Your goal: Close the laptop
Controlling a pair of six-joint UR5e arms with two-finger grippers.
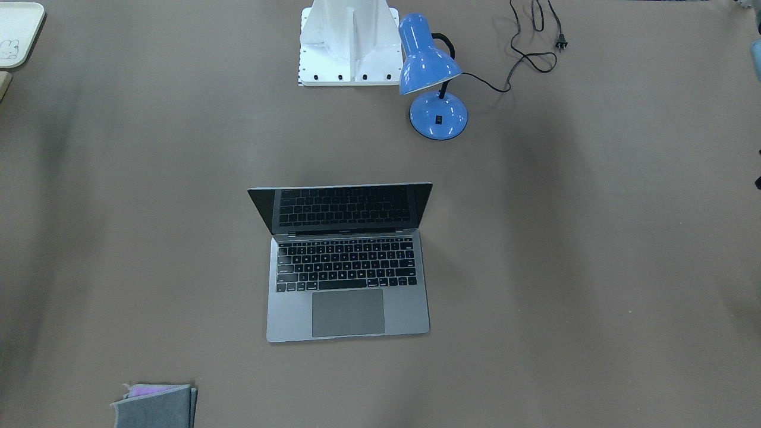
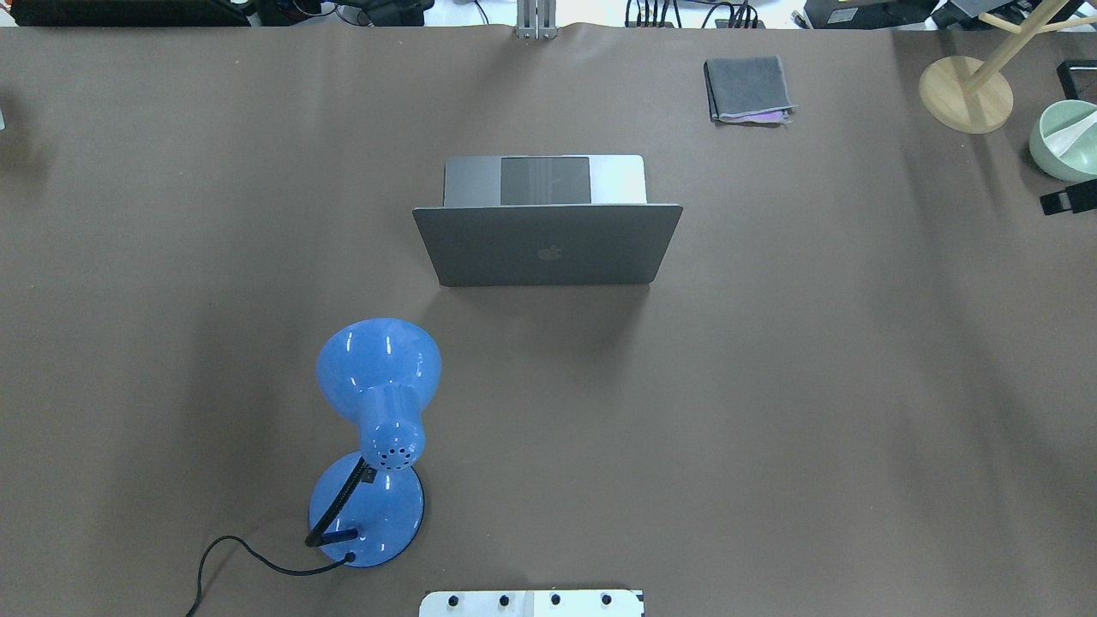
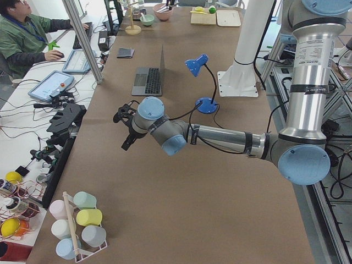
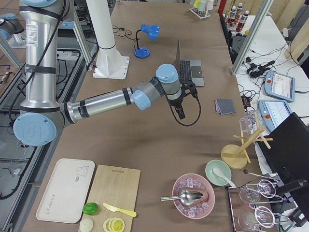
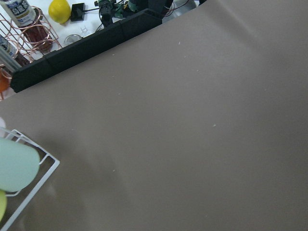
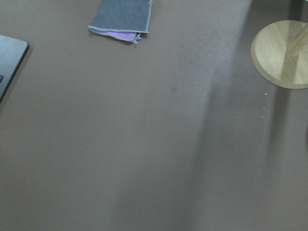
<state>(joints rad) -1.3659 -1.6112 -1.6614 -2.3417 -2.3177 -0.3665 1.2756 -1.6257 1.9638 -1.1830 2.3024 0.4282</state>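
The grey-silver laptop (image 1: 348,279) stands open at the middle of the table, its lid (image 2: 548,248) upright with the apple logo facing the robot's base. Its screen is dark. It also shows in the exterior left view (image 3: 149,77) and the exterior right view (image 4: 190,70), and one corner shows in the right wrist view (image 6: 9,57). My left gripper (image 3: 126,132) hangs above bare table well short of the laptop. My right gripper (image 4: 181,110) hangs above bare table beside the laptop. Both show only in the side views, and both are open.
A blue desk lamp (image 2: 377,428) with its cord stands near the robot's base. A folded grey cloth (image 2: 747,88) lies beyond the laptop. A wooden stand (image 2: 966,92) and a green bowl (image 2: 1063,137) are at the far right. A rack of cups (image 3: 77,223) stands at the left end.
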